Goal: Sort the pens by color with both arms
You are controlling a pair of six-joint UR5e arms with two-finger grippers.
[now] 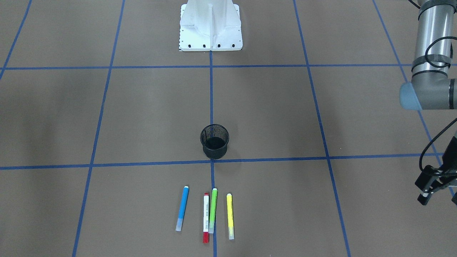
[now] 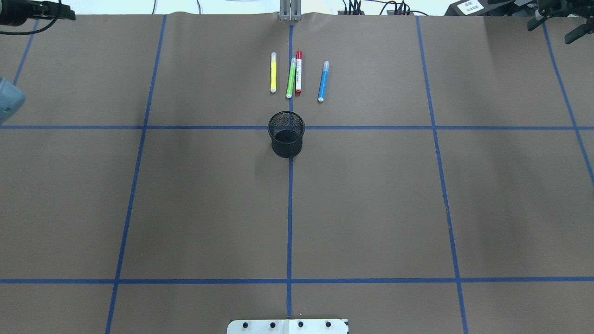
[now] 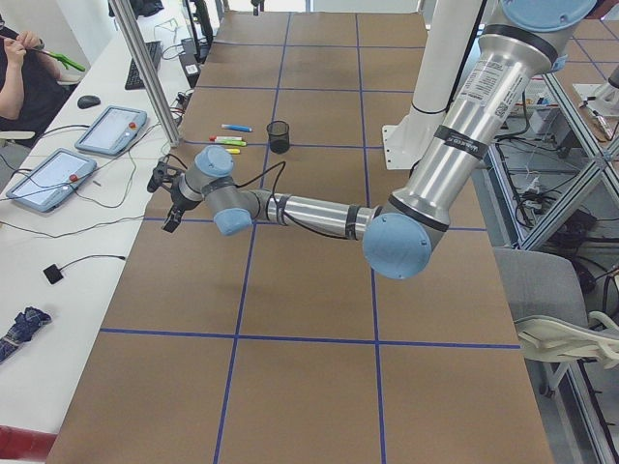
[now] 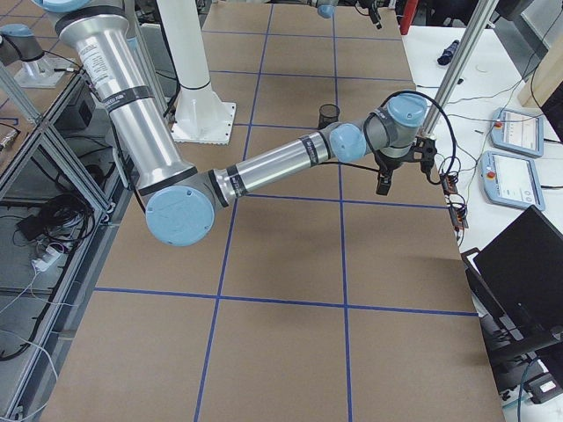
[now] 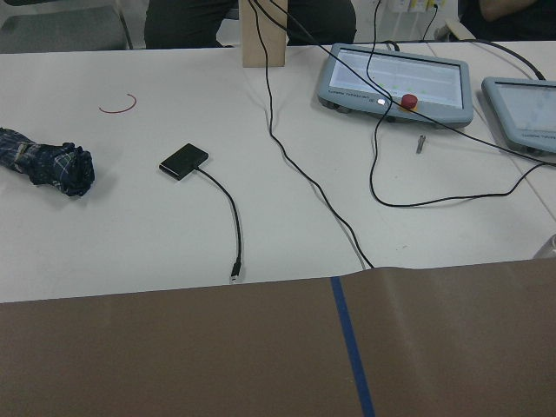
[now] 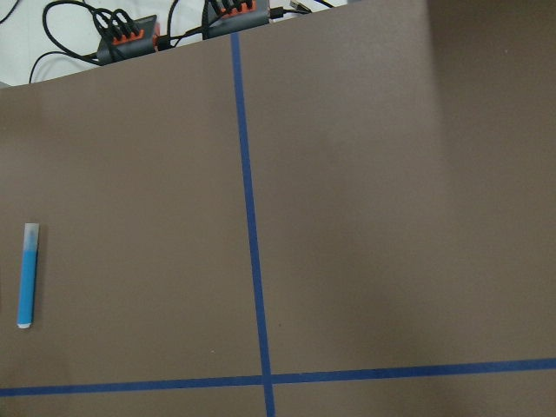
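1. At the middle of the table's [image 2: 209, 208] far edge lie four pens side by side. Their long axes run from that edge toward the robot. From the robot's left to its right they are the yellow pen [image 2: 274, 73], the green pen [image 2: 291, 78], the red-ended white pen [image 2: 298, 73] and the blue pen [image 2: 323, 81].
2. The green and red-ended pens lie just beside each other, perhaps touching. The yellow and blue pens each lie clear.
3. The left gripper [image 1: 437, 194] hangs near the far left corner. The frame edge cuts it off in the top view, but it stands wide open. The right gripper [image 2: 552, 28] hangs near the far right corner, fingers apart, holding nothing.
4. Both grippers are well apart from the pens. The yellow pen lies nearer the left arm and the blue nearer the right. We judge each reach runs along the far edge, across the barrels.
5. The black mesh cup [image 2: 287, 134] stands just on the robot's side of the row. Open table lies to both sides, while the far edge leaves little room behind the pens.
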